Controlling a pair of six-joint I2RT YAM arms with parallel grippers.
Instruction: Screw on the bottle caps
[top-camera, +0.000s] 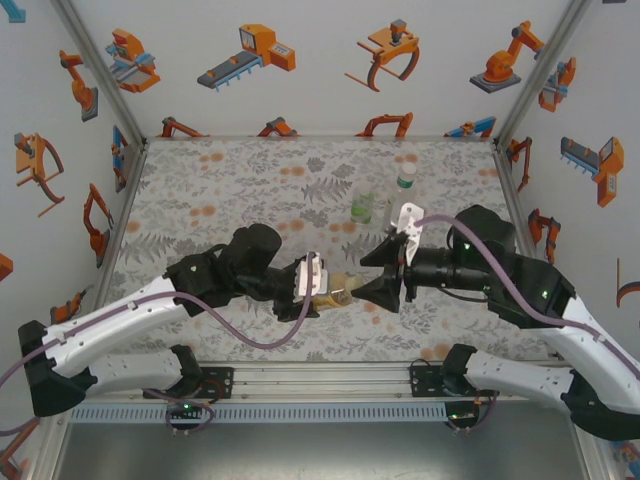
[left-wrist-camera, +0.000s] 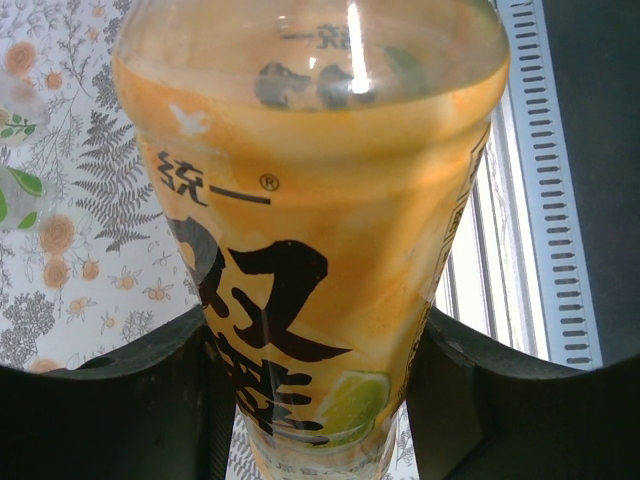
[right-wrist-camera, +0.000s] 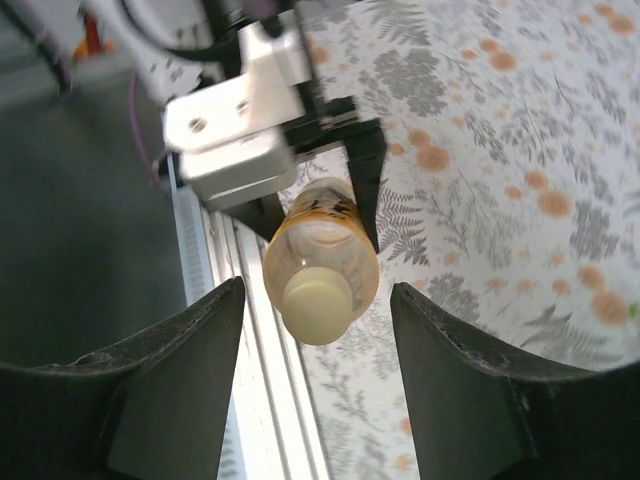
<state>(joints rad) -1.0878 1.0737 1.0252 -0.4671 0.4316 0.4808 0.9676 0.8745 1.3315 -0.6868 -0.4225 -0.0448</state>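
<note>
At six o'clock on the table (top-camera: 200, 180), the left gripper (top-camera: 324, 292) is clenched on the amber bottle (top-camera: 340, 291), held sideways. Its yellow label (left-wrist-camera: 330, 260) reads "统一" with an ® above larger black characters and a lime slice (left-wrist-camera: 352, 402). A pale cap (right-wrist-camera: 318, 300) sits on its neck beyond the spread, empty fingers of the right gripper (top-camera: 363, 277).

My top camera looks down from above and behind me over the whole floral-patterned table (top-camera: 200, 190). My left wrist camera sits close along the amber plastic bottle with the yellow label (left-wrist-camera: 310, 250). My right wrist camera faces that bottle's pale round cap (right-wrist-camera: 318, 297) end-on, from slightly farther.
</note>
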